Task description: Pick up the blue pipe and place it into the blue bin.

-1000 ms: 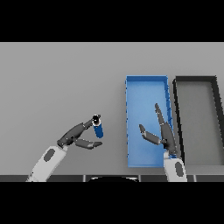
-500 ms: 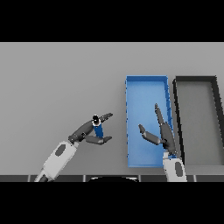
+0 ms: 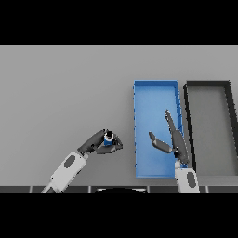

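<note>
Now, at the grey table point(image 3: 60, 93):

Left hand point(image 3: 98, 142): low and left of centre, fingers and thumb curled round the blue pipe point(image 3: 109, 138). Holding it.

Blue pipe: inside that grasp, just left of the blue bin point(image 3: 155, 93) and outside it. Only a short blue stub with a dark and pale end shows between the fingers. It looks roughly upright, seen end-on, so its long axis seems to point toward the head view; I cannot tell the tilt more closely. Whether it rests on the table or is lifted clear is not plain either.

Blue bin: long axis running away from the robot, near short wall close to the lower edge. Its left wall lies just to the right of the pipe.

Dark bin point(image 3: 209, 86): beside the blue bin on the far right, same orientation. Not wanted for this task.

Right hand point(image 3: 173, 139): over the near part of the blue bin's floor, fingers straight and spread, thumb out to the left. Holds nothing.

Key relation: bin lies directly right of the holding hand, near. Left hand has the pipe, so the carry falls to it, a short sideways move over the left wall.

Risk, as I judge it: right hand sits over the drop zone and may crowd the release.
</note>
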`<state>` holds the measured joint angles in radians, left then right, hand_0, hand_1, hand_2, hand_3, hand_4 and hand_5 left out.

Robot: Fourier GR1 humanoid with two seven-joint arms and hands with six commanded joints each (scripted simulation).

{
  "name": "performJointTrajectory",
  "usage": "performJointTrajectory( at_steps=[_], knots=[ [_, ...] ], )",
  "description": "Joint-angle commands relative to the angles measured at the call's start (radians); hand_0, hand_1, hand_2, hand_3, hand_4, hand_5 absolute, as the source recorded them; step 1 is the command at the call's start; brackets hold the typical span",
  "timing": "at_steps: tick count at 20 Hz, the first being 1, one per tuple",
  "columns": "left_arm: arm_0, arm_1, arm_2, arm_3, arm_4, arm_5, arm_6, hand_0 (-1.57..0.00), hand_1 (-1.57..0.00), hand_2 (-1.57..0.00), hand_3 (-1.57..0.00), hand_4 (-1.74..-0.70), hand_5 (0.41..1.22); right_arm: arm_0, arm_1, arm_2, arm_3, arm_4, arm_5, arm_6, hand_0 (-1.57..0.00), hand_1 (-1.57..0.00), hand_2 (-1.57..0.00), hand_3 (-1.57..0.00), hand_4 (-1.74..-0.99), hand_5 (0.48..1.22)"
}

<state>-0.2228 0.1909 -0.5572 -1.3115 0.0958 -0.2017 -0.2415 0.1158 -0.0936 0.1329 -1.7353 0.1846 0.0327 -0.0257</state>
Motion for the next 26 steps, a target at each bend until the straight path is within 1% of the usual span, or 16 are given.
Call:
performJointTrajectory(
  at_steps=[1, 4, 5, 6, 7, 9, 13, 16, 18, 19, 21, 22, 23, 24, 25, 26],
  knots=[
    [-0.002, -0.003, 0.0, 0.0, -0.003, 0.012, 0.012, -1.35, -1.38, -1.4, -1.32, -1.67, 1.144, 0.013, 0.002, 0.004, -0.001, -0.001, 0.003, -0.001, 0.0, 0.0, 0.0, 0.0, -1.19, 0.6],
    [0.014, -0.012, -0.003, -0.077, 0.01, 0.038, 0.026, -1.46, -1.48, -1.48, -1.41, -1.7, 1.182, 0.01, 0.001, 0.005, -0.003, 0.006, 0.0, 0.0, 0.0, 0.0, 0.0, 0.0, -1.189, 0.603],
    [0.001, -0.023, 0.002, -0.091, 0.019, 0.046, 0.039, -1.48, -1.49, -1.5, -1.42, -1.71, 1.19, -0.005, -0.002, 0.0, 0.003, 0.008, -0.003, 0.011, 0.0, 0.0, 0.0, 0.0, -1.187, 0.603],
    [0.007, -0.023, 0.0, -0.103, 0.018, 0.05, 0.027, -1.5, -1.51, -1.51, -1.44, -1.72, 1.196, 0.008, -0.005, 0.005, -0.002, 0.008, 0.003, -0.007, 0.0, 0.0, 0.0, 0.0, -1.187, 0.605],
    [-0.009, -0.03, 0.004, -0.117, 0.022, 0.054, 0.036, -1.51, -1.52, -1.52, -1.45, -1.72, 1.201, -0.001, -0.007, 0.004, -0.004, 0.016, -0.003, 0.009, 0.0, 0.0, 0.0, 0.0, -1.183, 0.606],
    [-0.02, -0.03, -0.001, -0.173, 0.04, 0.046, 0.049, -1.53, -1.54, -1.54, -1.46, -1.73, 1.208, -0.006, -0.008, 0.0, 0.004, 0.014, -0.003, 0.006, 0.0, 0.0, 0.0, 0.0, -1.172, 0.603],
    [-0.044, -0.016, -0.006, -0.25, 0.052, 0.043, 0.132, -1.56, -1.56, -1.56, -1.49, -1.74, 1.216, -0.002, -0.016, -0.009, 0.01, 0.014, -0.006, -0.025, 0.0, 0.0, 0.0, 0.0, -1.144, 0.601],
    [-0.048, -0.024, -0.019, -0.264, 0.042, 0.047, 0.178, -1.56, -1.56, -1.56, -1.49, -1.74, 1.218, 0.007, -0.019, -0.01, 0.009, 0.016, -0.005, -0.042, 0.0, 0.0, 0.0, 0.0, -1.133, 0.606],
    [-0.043, -0.015, -0.019, -0.261, 0.033, 0.042, 0.17, -1.57, -1.57, -1.57, -1.5, -1.74, 1.219, 0.013, -0.015, -0.01, 0.013, 0.014, -0.006, -0.044, 0.0, 0.0, 0.0, 0.0, -1.127, 0.605],
    [-0.029, -0.016, -0.025, -0.261, 0.021, 0.046, 0.166, -1.57, -1.57, -1.57, -1.5, -1.74, 1.219, 0.016, -0.013, -0.011, 0.013, 0.011, -0.006, -0.041, 0.0, 0.0, 0.0, 0.0, -1.141, 0.605],
    [-0.049, -0.024, -0.022, -0.264, 0.027, 0.044, 0.201, -1.57, -1.57, -1.57, -1.5, -1.74, 1.219, 0.019, -0.009, -0.012, 0.013, 0.003, -0.004, -0.028, 0.0, 0.0, 0.0, 0.0, -1.178, 0.605],
    [-0.046, -0.024, -0.025, -0.261, 0.021, 0.041, 0.191, -1.57, -1.57, -1.57, -1.49, -1.74, 1.219, 0.019, -0.006, -0.01, 0.009, 0.0, -0.003, -0.018, 0.0, 0.0, 0.0, 0.0, -1.178, 0.605],
    [-0.037, -0.022, -0.026, -0.265, 0.024, 0.04, 0.193, -1.57, -1.57, -1.57, -1.49, -1.74, 1.219, 0.021, -0.012, -0.024, 0.019, -0.017, 0.004, -0.02, 0.0, 0.0, 0.0, 0.0, -1.176, 0.605],
    [-0.043, -0.026, -0.023, -0.261, 0.026, 0.04, 0.203, -1.57, -1.57, -1.57, -1.5, -1.74, 1.22, 0.01, -0.014, -0.029, 0.008, -0.047, 0.023, -0.039, 0.0, 0.0, 0.0, 0.0, -1.186, 0.615],
    [-0.049, -0.022, -0.021, -0.266, 0.026, 0.038, 0.205, -1.57, -1.57, -1.57, -1.5, -1.74, 1.22, -0.001, -0.018, -0.035, -0.008, -0.097, 0.06, -0.053, 0.0, 0.0, 0.0, 0.0, -1.196, 0.622],
    [-0.052, -0.019, -0.018, -0.267, 0.023, 0.04, 0.209, -1.57, -1.57, -1.57, -1.5, -1.74, 1.22, 0.009, -0.027, -0.042, -0.047, -0.188, 0.126, -0.076, 0.0, 0.0, 0.0, 0.0, -1.195, 0.608]
  ],
)
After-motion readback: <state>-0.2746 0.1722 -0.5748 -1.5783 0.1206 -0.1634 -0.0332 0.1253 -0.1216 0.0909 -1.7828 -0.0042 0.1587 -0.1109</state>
